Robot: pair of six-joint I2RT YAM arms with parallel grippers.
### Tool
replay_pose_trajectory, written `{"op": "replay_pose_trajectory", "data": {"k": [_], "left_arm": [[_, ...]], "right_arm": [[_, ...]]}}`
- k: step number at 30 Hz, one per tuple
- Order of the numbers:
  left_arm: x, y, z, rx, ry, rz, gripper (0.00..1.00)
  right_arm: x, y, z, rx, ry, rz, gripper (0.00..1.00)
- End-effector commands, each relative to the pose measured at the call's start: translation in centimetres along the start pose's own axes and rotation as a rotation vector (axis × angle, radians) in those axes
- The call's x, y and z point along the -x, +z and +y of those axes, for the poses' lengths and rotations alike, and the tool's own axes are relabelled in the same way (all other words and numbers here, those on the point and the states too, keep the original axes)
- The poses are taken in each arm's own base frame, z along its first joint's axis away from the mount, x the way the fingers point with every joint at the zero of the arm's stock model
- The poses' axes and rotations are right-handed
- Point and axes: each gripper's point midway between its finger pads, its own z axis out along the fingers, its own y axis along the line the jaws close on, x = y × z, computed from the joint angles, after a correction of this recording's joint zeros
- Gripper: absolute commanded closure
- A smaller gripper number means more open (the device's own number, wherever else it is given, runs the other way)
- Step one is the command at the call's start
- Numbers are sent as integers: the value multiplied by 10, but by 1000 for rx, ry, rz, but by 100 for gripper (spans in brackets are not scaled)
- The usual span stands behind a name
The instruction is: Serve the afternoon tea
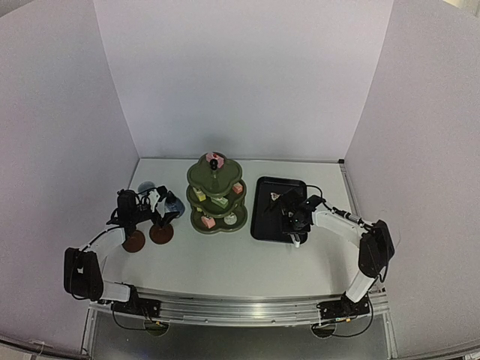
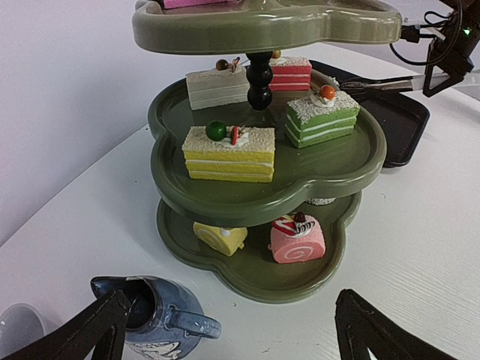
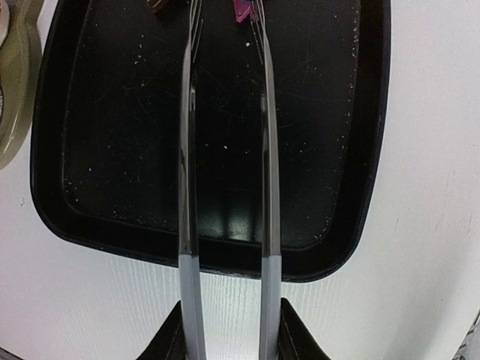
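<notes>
reckoning the small cakes light, firm-edged and easily tipped, with toppings a careless pinch could knock off; best taken low across the two long flat sides, never down onto the garnish. treating the olive-green stand as heavy, hard, glossy and chippable, so better left standing and loaded in place. found mid-table, just left of the black tray. noting on its middle tier a yellow-layered slice topped with a green ball, a green-layered slice with an orange ball, a pale grey slice and a red-striped slice beyond the black centre post; on the bottom tier a pink swirl roll beside a yellow roll; on the top tier something pink, mostly cut off. clamping the thin metal tongs near their joined end with the right gripper, jaws drawn in on the two blades, tips reaching over the tray toward a brown scrap and a pink scrap, both too cropped to name. showing the left gripper spread wide and empty, low over the table and facing the stand, with the small blue jug close against one finger, contact uncertain, the pale cup off at the view's corner and the brown coasters near that arm. judging jug and cup breakable and slick: take the jug by its handle.
</notes>
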Motion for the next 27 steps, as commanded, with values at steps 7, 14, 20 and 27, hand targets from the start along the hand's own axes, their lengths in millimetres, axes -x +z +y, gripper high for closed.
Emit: {"op": "replay_pose_trajectory", "data": {"k": [7,14,20,27], "left_arm": [[13,-3,0,9,30,-36,3],[15,-5,2,21,27,-38,3],[15,-4,3,25,16,-41,3],[17,-5,4,32,18,-45,3]], "right_arm": [[11,0,0,-23,34,-29,68],[20,15,-4,-39,35,-5,68],[45,10,-6,-32,60,-49,68],[48,17,-15,-42,58,-33,93]]}}
